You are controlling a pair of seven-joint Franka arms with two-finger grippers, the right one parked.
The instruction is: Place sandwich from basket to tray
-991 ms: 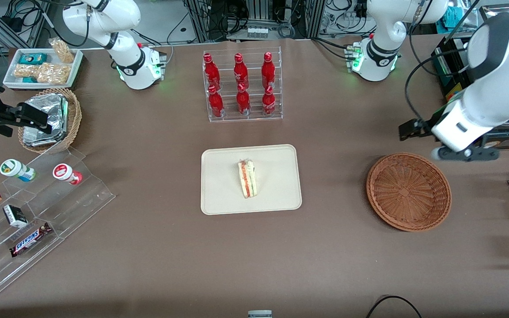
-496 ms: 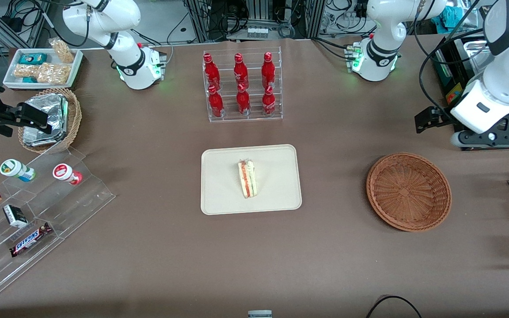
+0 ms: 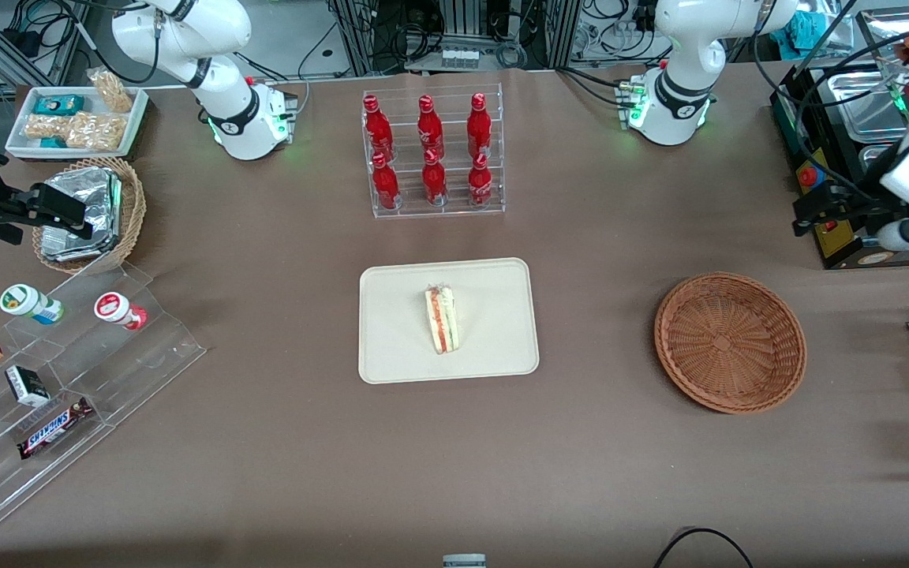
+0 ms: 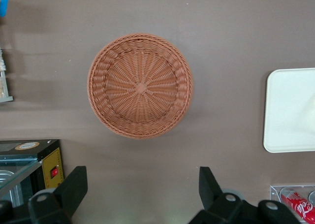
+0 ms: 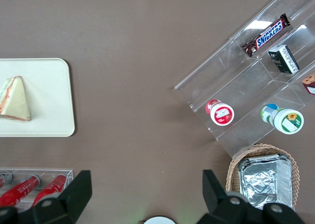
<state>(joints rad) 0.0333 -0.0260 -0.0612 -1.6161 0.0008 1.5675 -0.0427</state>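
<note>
1. Plainly, the sandwich (image 3: 442, 319) lies flat near the middle of the tray (image 3: 391, 355), well in from every rim, with its striped filling edge facing up toward the front camera. Lying there, it looks set down for good and not merely resting on a lip.

2. The tray sits on the middle of the table (image 3: 265, 473), about midway between its near and far edges, so either arm could reach it.

3. The basket (image 3: 731, 342) stands toward the working arm's end of the table, about as far from the front camera as the tray and well apart from it. The left wrist view looks straight down into its bare weave (image 4: 141, 85), with nothing in it, so the move out of it appears done.

4. The gripper (image 4: 142, 184) hangs high above the table edge farther from the front camera than the basket, near the black box (image 3: 825, 229). Its fingers (image 4: 74, 187) are spread wide apart and carry nothing, likely because the arm is clear of its work.

5. Farther off, the red bottles (image 3: 427, 150) stand in their clear rack, apart from the tray.
</note>
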